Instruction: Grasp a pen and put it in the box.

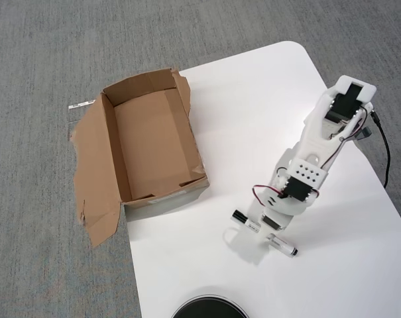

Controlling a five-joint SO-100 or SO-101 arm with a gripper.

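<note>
While the box [147, 142] sits empty, the claw [258, 228] straddles the pen [263, 233], grip unclear.

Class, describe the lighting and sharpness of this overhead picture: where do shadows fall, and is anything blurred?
Overhead view: soft, even light; sharp throughout, no glare. The white arm's gripper casts a faint shadow on the white table; the brown cardboard box is shaded along its inner walls; the slim white black-capped pen is crisp.

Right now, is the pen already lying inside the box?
No, the pen lies on the white table under the hand, apart from the box, which is empty.
</note>
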